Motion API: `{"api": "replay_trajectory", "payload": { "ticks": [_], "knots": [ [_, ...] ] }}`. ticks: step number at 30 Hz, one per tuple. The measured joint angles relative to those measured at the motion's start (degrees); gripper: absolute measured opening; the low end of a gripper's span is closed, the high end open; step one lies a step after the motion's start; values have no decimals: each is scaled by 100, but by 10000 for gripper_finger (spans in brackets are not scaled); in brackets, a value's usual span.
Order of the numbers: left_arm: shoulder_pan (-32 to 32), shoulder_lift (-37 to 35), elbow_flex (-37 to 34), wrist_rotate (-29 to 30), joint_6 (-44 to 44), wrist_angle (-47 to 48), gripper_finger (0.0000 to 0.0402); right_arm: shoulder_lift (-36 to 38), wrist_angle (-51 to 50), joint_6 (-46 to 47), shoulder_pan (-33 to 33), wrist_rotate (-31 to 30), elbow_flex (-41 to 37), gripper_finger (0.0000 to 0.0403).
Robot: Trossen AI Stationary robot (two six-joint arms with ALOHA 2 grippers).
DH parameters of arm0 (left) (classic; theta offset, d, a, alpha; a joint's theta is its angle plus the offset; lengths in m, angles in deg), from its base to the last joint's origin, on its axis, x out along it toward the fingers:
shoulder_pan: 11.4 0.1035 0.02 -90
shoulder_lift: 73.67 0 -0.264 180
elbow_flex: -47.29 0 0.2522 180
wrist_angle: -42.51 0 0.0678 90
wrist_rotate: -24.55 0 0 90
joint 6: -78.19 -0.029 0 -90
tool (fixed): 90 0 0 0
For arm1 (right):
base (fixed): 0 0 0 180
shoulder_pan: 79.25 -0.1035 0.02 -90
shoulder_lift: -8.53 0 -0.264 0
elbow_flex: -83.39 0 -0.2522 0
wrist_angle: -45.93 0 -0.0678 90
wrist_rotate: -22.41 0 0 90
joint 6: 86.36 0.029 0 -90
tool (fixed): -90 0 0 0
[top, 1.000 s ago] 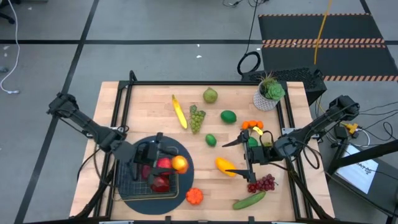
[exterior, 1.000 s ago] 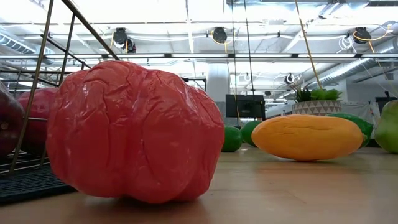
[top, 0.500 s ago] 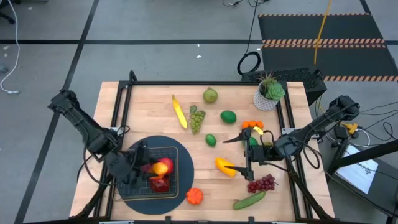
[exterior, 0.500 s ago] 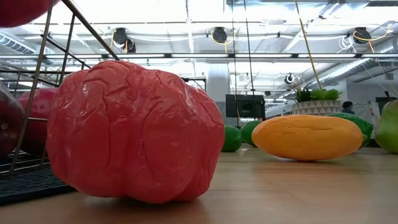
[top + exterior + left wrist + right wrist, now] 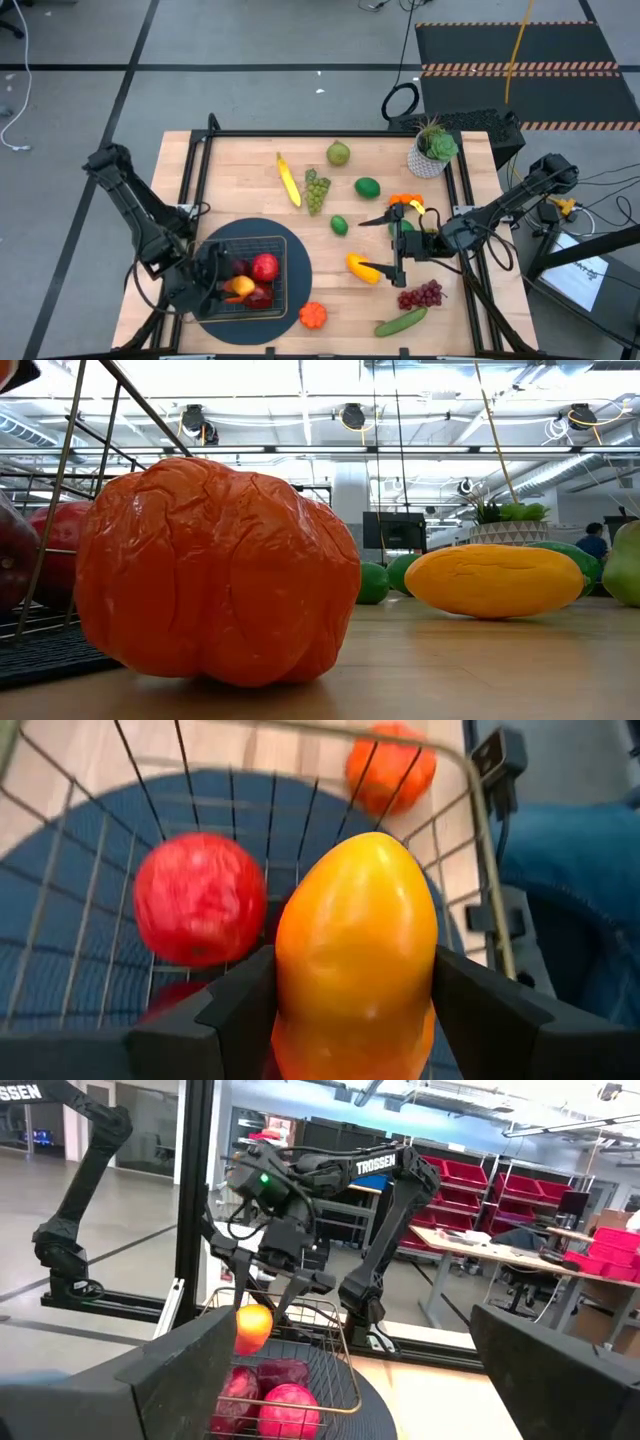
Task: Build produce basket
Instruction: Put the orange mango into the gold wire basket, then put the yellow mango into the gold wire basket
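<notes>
Left pincer [image 5: 355, 1005] over shallow square dark wire-mesh basket [image 5: 245, 285], clenched on smooth orange-yellow plastic fruit [image 5: 355, 945]. Basket sits on round dark mat [image 5: 215, 245] at 7 o'clock corner of wooden desk [image 5: 230, 175]; red plastic apple [image 5: 264, 267] lies inside. Crinkled orange plastic pepper [image 5: 313, 315] on desk just beside mat, toward 5 o'clock. Right pincer [image 5: 383, 245] at 3 o'clock side, fingers spread wide, gripping nothing, above yellow plastic pepper [image 5: 361, 266].

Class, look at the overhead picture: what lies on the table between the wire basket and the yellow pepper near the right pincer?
In the high view, only the dark mat's rim and bare wood separate the basket from the yellow pepper; the orange pepper sits nearer, off that line.
</notes>
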Motion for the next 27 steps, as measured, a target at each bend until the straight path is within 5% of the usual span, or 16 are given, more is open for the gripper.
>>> {"api": "replay_trajectory", "payload": {
  "ticks": [15, 27],
  "knots": [
    [-310, 75, -568, -48, 135, -823, 245, 0, -2, 97, 0, 0, 0, 393],
    [-238, 65, -553, -172, -16, -1040, 329, 180, -136, 135, -352, -10, 0, 393]
  ]
}}
